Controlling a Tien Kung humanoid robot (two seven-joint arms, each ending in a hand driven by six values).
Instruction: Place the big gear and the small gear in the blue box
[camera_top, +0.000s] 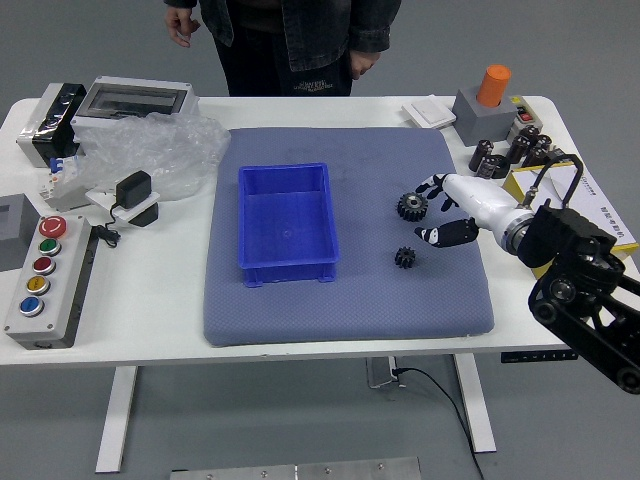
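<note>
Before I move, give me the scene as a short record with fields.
Right hand: open, fingers beside the big gear
Left hand: out of view
Big gear: on the blue mat
Small gear: on the mat, nearer the robot
Blue box: left of both gears, holding neither
Person: far side, hands off the table

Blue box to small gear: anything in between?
Nothing there. In the head view, the stretch from the blue box to the small gear is bare blue-grey mat.

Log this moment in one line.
right hand open beside big gear | small gear on mat | both gears outside blue box
</note>
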